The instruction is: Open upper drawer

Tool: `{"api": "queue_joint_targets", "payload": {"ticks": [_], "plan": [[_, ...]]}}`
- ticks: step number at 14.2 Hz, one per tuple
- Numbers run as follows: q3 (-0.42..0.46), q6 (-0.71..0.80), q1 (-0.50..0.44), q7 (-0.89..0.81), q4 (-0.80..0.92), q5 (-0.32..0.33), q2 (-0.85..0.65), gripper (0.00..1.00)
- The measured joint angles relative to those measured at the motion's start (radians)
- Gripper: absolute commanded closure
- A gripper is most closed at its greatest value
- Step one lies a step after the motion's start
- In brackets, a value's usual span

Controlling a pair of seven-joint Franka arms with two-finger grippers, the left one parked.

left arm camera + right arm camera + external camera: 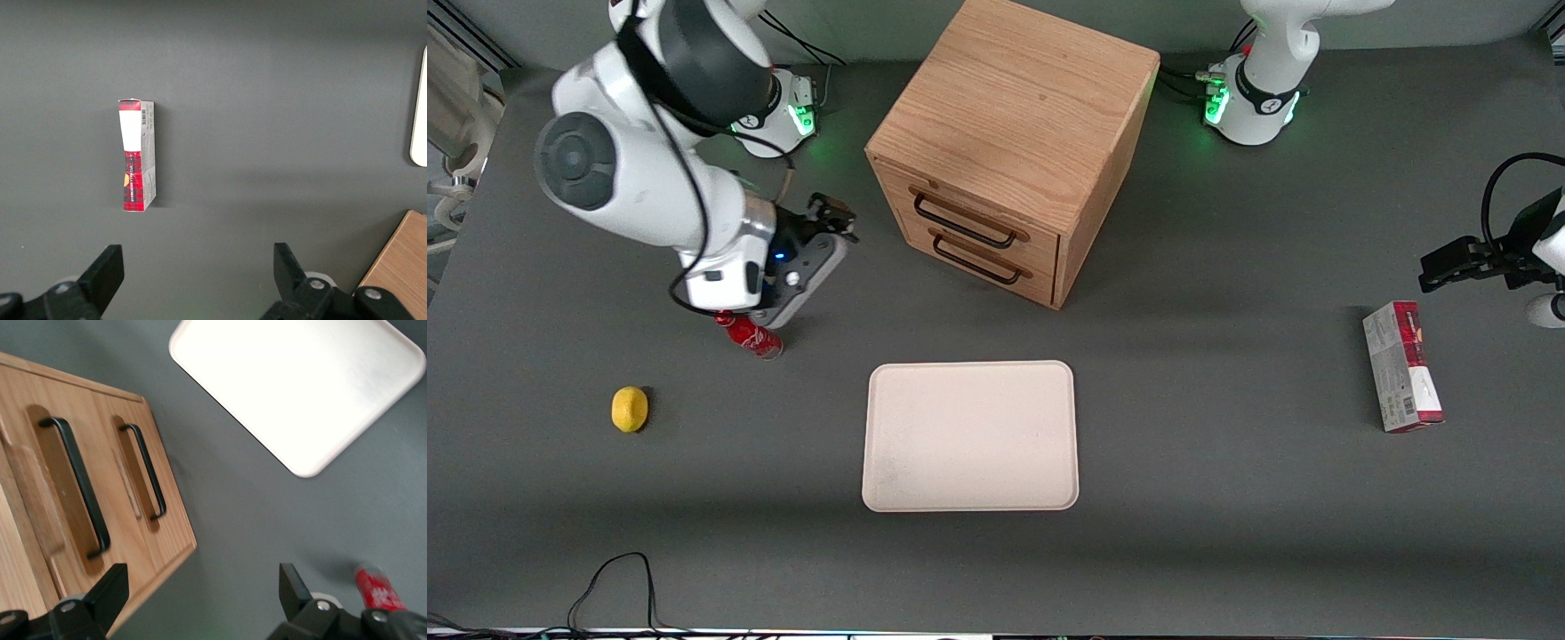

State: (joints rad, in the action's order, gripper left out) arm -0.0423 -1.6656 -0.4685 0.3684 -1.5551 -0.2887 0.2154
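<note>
**Spotter:** While your right arm hangs over the working arm's end of the counter (1227,551), note the lemon (630,409) lying alone there, nearer the front camera than the arm. Your gripper (831,218) sits in the air between the arm's base and the cabinet (1009,142), clear of both, holding nothing.

**Operator:** Fingers?

**Spotter:** Spread apart; in the right wrist view the two fingers (107,593) stand wide with bare counter between them. A red bottle (749,335) lies on its side just under the wrist.

**Operator:** And the upper drawer?

**Spotter:** You'll find the upper drawer (996,222) flush with the cabinet front, closed, its black handle (963,224) untouched. The lower drawer (983,267) sits directly beneath, also closed. The cabinet front is turned toward your gripper and the front camera.

**Operator:** Anything else on the counter?

**Spotter:** A pale tray (970,436) lies flat, nearer the front camera than the cabinet. A red-and-white box (1402,366) lies toward the parked arm's end, well apart from everything.
</note>
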Motion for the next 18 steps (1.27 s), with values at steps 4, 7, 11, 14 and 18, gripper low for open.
{"api": "queue_joint_targets", "payload": {"ticks": [4,7,11,14,18], "plan": [[0.001,-0.088,-0.056,0.001,0.0,-0.033,0.043,0.0],[0.002,-0.132,-0.097,0.039,0.0,-0.037,0.065,0.0],[0.002,-0.139,-0.146,0.046,-0.001,-0.037,0.099,0.0],[0.003,-0.14,-0.164,0.067,-0.001,-0.037,0.119,0.0],[0.003,-0.14,-0.191,0.102,-0.002,-0.038,0.134,0.0]]}}
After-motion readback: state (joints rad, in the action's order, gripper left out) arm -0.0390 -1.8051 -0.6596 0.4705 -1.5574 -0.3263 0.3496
